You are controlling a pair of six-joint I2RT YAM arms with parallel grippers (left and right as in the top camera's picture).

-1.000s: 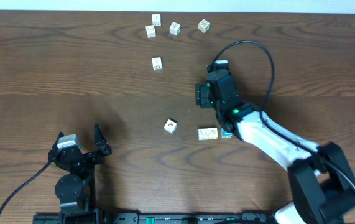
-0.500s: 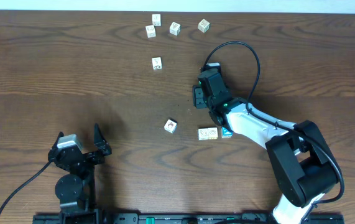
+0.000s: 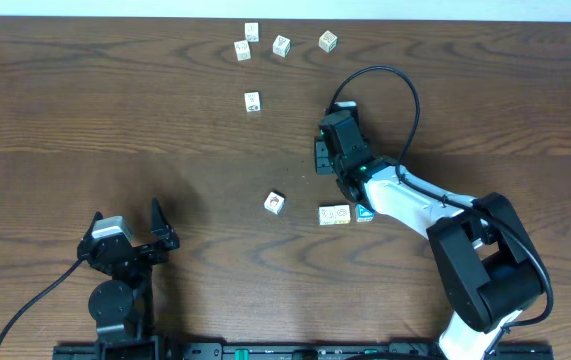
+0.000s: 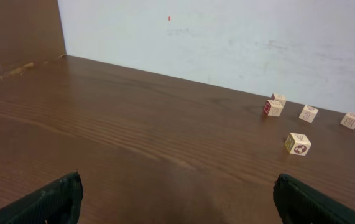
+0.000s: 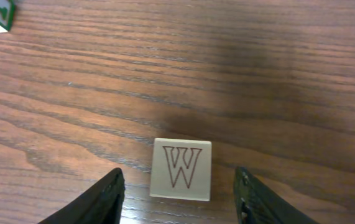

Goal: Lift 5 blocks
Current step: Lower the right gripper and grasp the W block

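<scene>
Here our right claw point(image 5: 178, 182) stands released, its fingers point(image 5: 106, 196) straddling the W block point(image 5: 181, 167) on the tabletop point(image 5: 276, 74), with a gap on either side and touching neither. The block sits midway between them, a cube with no long axis, its W upright towards us and its flanks square to the fingers. Farther off, the left claw point(image 3: 127, 222) gapes wide, well apart

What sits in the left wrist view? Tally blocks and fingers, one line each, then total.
blocks: 5
fingers: 2
Total: 7
</scene>
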